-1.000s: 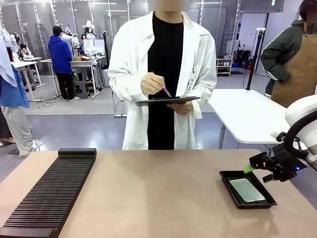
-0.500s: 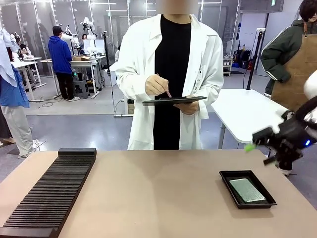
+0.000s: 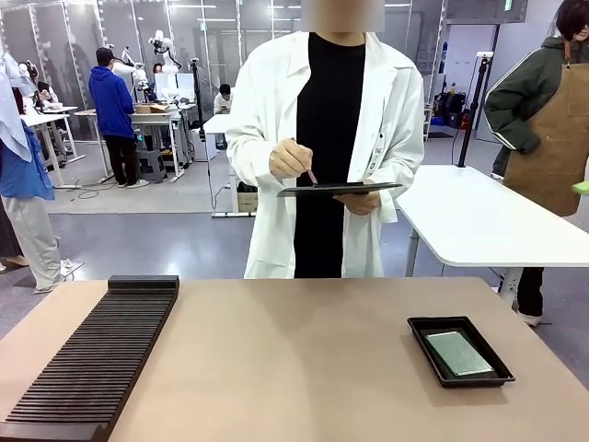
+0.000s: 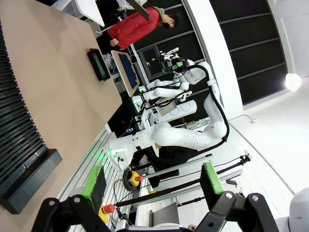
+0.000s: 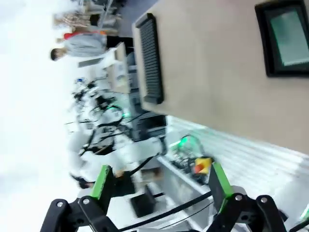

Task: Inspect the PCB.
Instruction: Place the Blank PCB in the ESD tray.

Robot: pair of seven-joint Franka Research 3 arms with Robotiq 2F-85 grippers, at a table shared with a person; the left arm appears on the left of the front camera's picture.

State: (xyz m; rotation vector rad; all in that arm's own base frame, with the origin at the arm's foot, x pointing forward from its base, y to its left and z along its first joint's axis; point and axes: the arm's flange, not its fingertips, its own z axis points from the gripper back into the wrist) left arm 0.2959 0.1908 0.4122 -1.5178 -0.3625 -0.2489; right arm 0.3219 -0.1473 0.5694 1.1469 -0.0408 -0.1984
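The right arm has pulled back from the black tray [image 3: 460, 351], where its gripper hovered a second ago; in the front view just a sliver of green pad remains at the right edge. That retreat suggests the robot's part near the board is over and the inspection now falls to the person in the white coat [image 3: 317, 138], who stands at the far side holding a pen [image 3: 307, 171] over a clipboard [image 3: 339, 189].

The PCB [image 3: 459, 353] lies flat inside the tray on the right part of the counter [image 3: 294, 359], untouched by any hand. Both grippers are released and hold nothing: the left gripper [image 4: 152, 182] and the right gripper [image 5: 160, 184] each show green pads spread wide over empty air, well above the counter.

By count: one PCB, one tray, one long ribbed black rack [image 3: 97, 359] on the left, one clipboard, one pen.
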